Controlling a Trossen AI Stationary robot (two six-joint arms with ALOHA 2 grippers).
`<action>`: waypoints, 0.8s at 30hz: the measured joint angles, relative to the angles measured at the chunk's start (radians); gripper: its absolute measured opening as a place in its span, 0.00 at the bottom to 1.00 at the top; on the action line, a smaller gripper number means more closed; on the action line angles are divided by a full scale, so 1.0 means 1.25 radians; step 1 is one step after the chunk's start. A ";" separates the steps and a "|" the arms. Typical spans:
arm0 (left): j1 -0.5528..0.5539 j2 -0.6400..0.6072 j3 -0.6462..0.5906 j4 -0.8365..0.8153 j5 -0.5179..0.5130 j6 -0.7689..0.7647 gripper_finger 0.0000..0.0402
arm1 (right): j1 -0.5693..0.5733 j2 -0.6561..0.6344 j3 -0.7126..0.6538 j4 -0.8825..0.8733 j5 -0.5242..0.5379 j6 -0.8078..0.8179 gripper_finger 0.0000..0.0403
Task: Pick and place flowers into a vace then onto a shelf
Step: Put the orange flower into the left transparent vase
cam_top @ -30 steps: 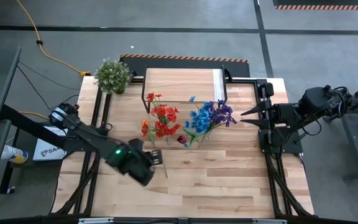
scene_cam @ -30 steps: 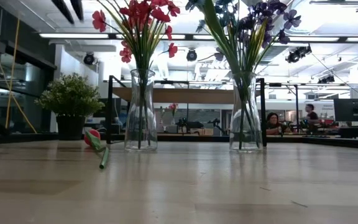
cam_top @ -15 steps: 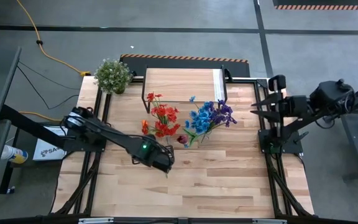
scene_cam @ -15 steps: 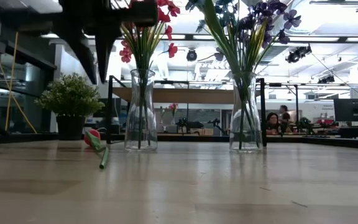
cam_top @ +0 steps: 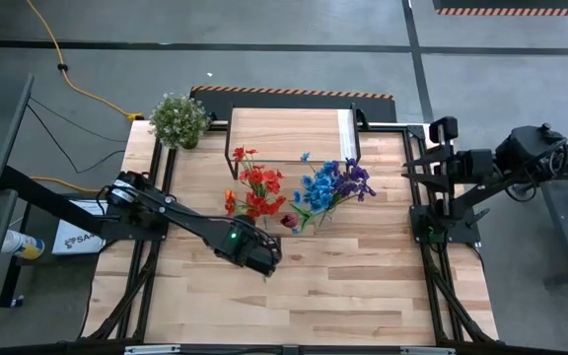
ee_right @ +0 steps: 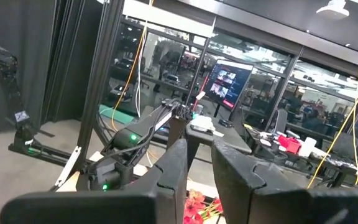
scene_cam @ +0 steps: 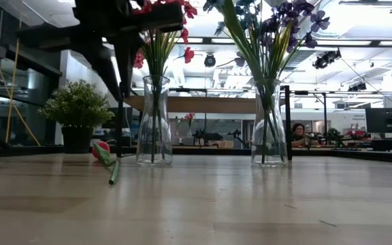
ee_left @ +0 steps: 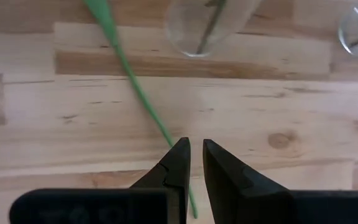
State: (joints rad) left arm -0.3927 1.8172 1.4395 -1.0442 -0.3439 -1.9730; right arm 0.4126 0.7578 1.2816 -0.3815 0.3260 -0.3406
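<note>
A loose flower lies flat on the table, its pink-red bloom (cam_top: 288, 223) (scene_cam: 102, 151) near the vases and its green stalk (ee_left: 135, 87) running toward the near edge. My left gripper (cam_top: 266, 259) (ee_left: 196, 149) hovers above the stalk's near end, fingers pointing down with a narrow gap, the stalk passing just beside one fingertip. Two glass vases stand on the table before the shelf (cam_top: 289, 133): one holds red flowers (cam_top: 256, 192) (scene_cam: 154, 122), the other blue and purple ones (cam_top: 328, 185) (scene_cam: 269, 122). My right gripper (cam_top: 409, 166) (ee_right: 199, 155) waits, slightly open, at the table's right edge.
A bushy potted plant (cam_top: 178, 118) (scene_cam: 78, 112) stands at the far left corner. Black frame rails (cam_top: 432, 247) run along both sides of the table. The near half of the plank tabletop (cam_top: 343, 296) is bare wood. People sit in the room beyond the table.
My left gripper, already near the table's middle, has come down over the loose stalk's near end. My right gripper has drawn back from the blue flowers toward the table's right edge and tipped up, so it looks level across the room.
</note>
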 joint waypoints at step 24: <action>0.000 0.058 -0.001 0.058 0.062 -0.020 0.20 | 0.000 0.000 -0.001 -0.021 -0.006 0.018 0.17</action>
State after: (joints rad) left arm -0.3931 1.8894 1.4380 -0.9715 -0.2667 -1.9983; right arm 0.4126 0.7578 1.2808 -0.4084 0.3183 -0.3176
